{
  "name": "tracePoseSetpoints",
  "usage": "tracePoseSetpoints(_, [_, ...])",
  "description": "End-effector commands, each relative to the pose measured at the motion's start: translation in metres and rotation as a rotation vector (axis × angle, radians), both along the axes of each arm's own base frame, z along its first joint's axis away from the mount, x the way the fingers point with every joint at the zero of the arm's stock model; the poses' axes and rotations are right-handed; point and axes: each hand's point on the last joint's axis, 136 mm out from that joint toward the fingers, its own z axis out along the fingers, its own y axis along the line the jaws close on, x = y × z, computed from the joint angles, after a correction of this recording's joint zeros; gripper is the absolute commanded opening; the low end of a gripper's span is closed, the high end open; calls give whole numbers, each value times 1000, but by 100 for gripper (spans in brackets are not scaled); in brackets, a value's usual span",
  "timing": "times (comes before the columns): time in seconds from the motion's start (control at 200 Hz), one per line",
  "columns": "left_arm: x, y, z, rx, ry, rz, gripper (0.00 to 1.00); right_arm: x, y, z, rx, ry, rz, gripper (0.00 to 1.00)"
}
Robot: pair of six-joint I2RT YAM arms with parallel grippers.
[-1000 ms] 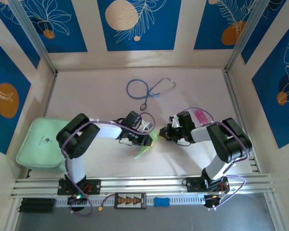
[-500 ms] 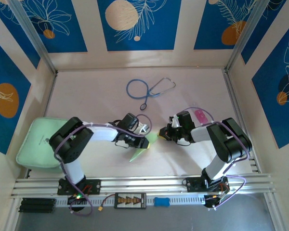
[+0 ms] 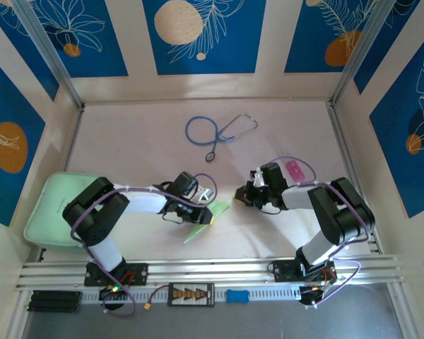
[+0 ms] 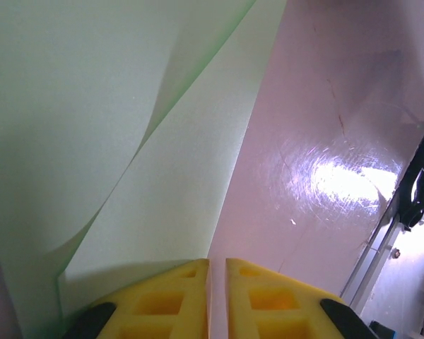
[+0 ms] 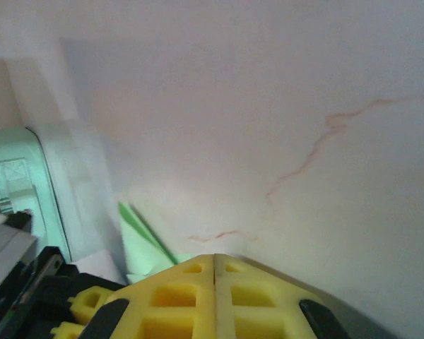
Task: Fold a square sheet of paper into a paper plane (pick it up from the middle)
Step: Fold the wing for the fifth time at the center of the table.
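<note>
And there's the pull-back! The left gripper (image 3: 202, 212) has the paper plane (image 3: 195, 234) under one finger, its jaws nearly closed. It has dragged the plane toward seven o'clock across the table. The nose, which was touching the right gripper (image 3: 239, 195) a second ago, now sits just apart from it, at its eight o'clock. The right gripper is fully closed with nothing in it. My read: the creasing looks about finished, and the left gripper alone now touches the plane.
</note>
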Motion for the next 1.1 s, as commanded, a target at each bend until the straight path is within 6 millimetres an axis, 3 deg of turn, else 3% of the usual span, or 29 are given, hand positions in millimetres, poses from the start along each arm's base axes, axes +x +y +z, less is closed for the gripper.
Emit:
tracePoseSetpoints(0.0, [5,2,-2,32,-19,20,15,-2,6,23,-19,-70,32,5])
tracePoseSetpoints(0.23, [10,0,-1,36,-31,34,15,-21,45,34,9,-102,119,6])
tracePoseSetpoints(0.355, [11,-1,-1,31,-30,40,15,-25,54,15,-18,-72,124,6])
tracePoseSetpoints(0.485, [16,-7,4,0,-23,60,15,-27,50,-17,-56,-6,111,5])
tracePoseSetpoints(0.67, [19,-11,3,-6,-13,78,15,-23,40,-30,-72,13,87,5])
tracePoseSetpoints(0.93, [27,-19,10,-40,-18,102,15,-2,20,-18,-74,1,61,5])
tracePoseSetpoints(1.095, [30,-20,10,-44,-22,120,15,11,9,0,-55,-34,30,6])
